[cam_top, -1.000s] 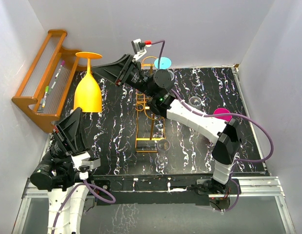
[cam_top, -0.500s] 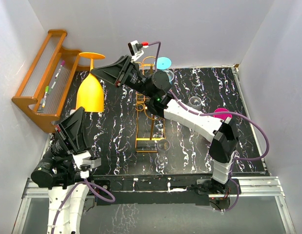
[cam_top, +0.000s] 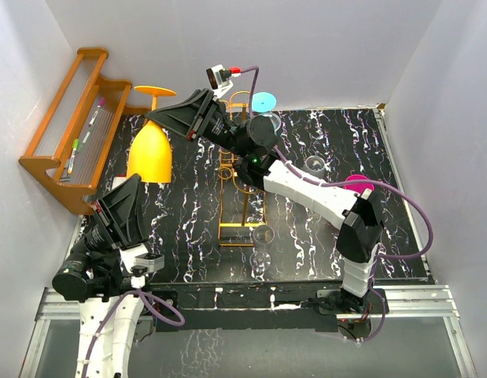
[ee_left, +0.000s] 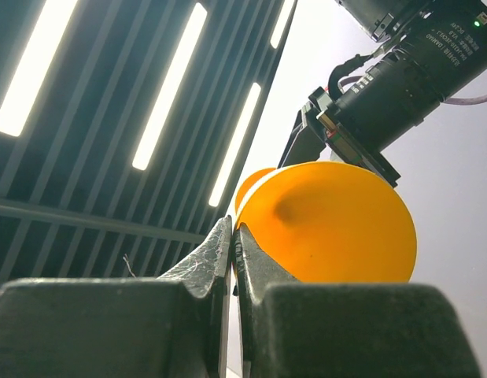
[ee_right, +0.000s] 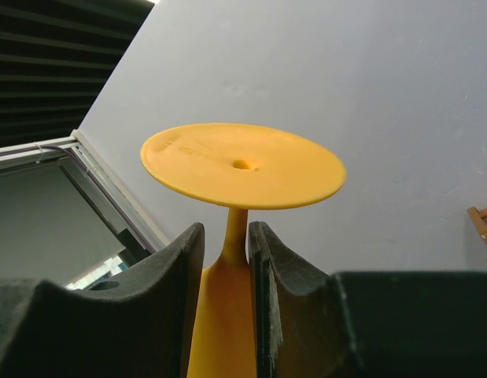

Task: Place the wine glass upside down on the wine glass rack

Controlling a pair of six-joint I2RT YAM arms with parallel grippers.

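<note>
An orange wine glass hangs upside down at the back left, foot up. My left gripper is below it, shut on the bowl's rim; the left wrist view shows the jaws pinched together with the orange bowl just beyond. My right gripper reaches in from the right at stem height. In the right wrist view its fingers straddle the thin stem under the round foot, with a small gap still showing on the left side. The golden wire wine glass rack stands mid-table, right of the glass.
A brown wooden stepped shelf with pens leans at the left wall. Clear glasses stand by the rack's base and further right. A blue disc and a magenta one sit behind the right arm. White walls enclose the table.
My right gripper stayed at the glass's stem and its jaws narrowed. The glass shifted slightly to the right. The left gripper stayed shut on the rim.
</note>
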